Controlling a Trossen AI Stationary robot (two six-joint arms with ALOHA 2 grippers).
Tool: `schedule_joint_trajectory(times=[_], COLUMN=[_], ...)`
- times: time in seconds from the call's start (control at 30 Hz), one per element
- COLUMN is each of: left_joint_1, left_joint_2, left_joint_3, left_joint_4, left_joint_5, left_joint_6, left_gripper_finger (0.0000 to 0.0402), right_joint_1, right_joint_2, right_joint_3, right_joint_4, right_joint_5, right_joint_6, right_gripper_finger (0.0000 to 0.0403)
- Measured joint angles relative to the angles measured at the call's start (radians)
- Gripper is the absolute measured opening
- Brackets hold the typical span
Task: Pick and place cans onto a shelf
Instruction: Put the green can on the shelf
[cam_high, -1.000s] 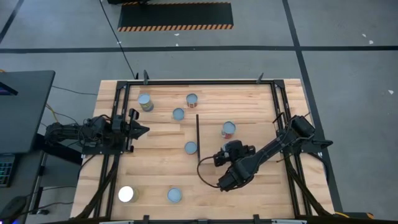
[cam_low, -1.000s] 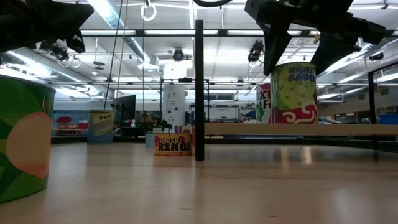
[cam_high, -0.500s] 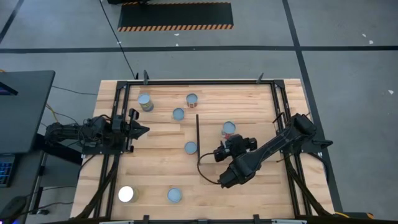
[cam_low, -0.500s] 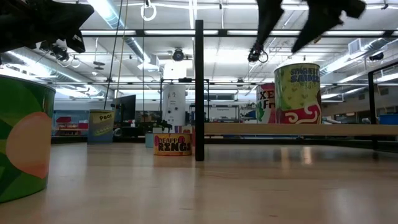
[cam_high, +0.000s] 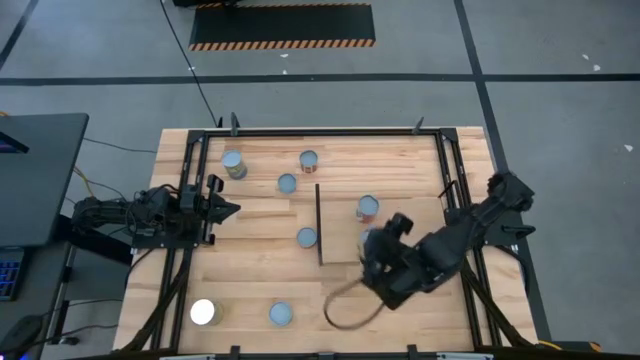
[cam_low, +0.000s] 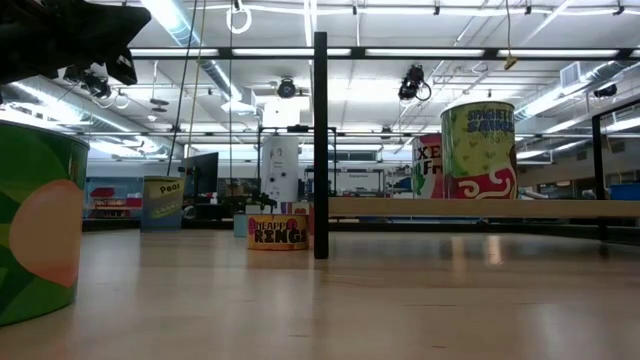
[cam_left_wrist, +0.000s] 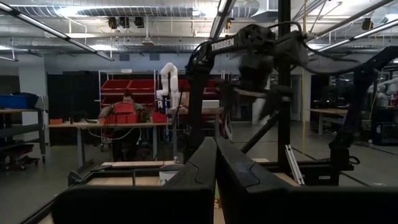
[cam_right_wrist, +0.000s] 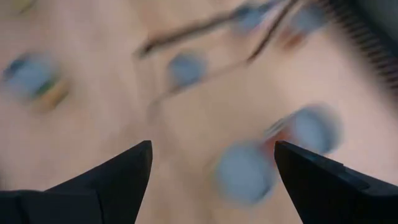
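Two cans stand upright on the shelf (cam_high: 420, 225), a pale panel with a dark upright strip (cam_high: 318, 222): one is further toward the far edge (cam_high: 368, 207), and a green-labelled one (cam_low: 478, 150) is partly under my right arm (cam_high: 370, 240). My right gripper (cam_right_wrist: 211, 165) is open and empty, raised above these two cans (cam_high: 388, 238) and out of the low view. Several more cans stand on the tabletop (cam_high: 233, 163) (cam_high: 306, 237), one of them glaring white (cam_high: 203, 312). My left gripper (cam_high: 228, 210) is shut and empty at the table's left side.
A dark frame of rails (cam_high: 320, 131) runs round the tabletop. A cable loop (cam_high: 345, 305) hangs under my right arm. In the low view a green can (cam_low: 35, 230) stands close at the left and a yellow-labelled can (cam_low: 278, 232) stands beside the strip.
My right gripper has risen from either side of the green-labelled can and gone up out of the low view, drifting a little toward the table's right edge. The can stays upright on the shelf.
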Motion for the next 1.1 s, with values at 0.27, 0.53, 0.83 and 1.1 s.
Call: schedule_joint_trajectory(times=[0.27,0.53,0.83,1.1], left_joint_1=[0.0,0.0,0.0,0.0], left_joint_2=[0.0,0.0,0.0,0.0], left_joint_3=[0.0,0.0,0.0,0.0], left_joint_4=[0.0,0.0,0.0,0.0], left_joint_5=[0.0,0.0,0.0,0.0], left_joint_6=[0.0,0.0,0.0,0.0], left_gripper_finger=[0.0011,0.0011,0.0011,0.0011], right_joint_1=[-0.04,-0.116,-0.147,-0.166], right_joint_2=[-0.012,-0.012,-0.012,-0.012], right_joint_3=[-0.226,-0.39,-0.392,-0.392], right_joint_4=[0.095,0.185,0.189,0.188], right_joint_5=[-0.262,-0.269,-0.237,-0.213], right_joint_6=[0.193,0.504,0.516,0.516], right_gripper_finger=[0.0346,0.0346,0.0346,0.0346])
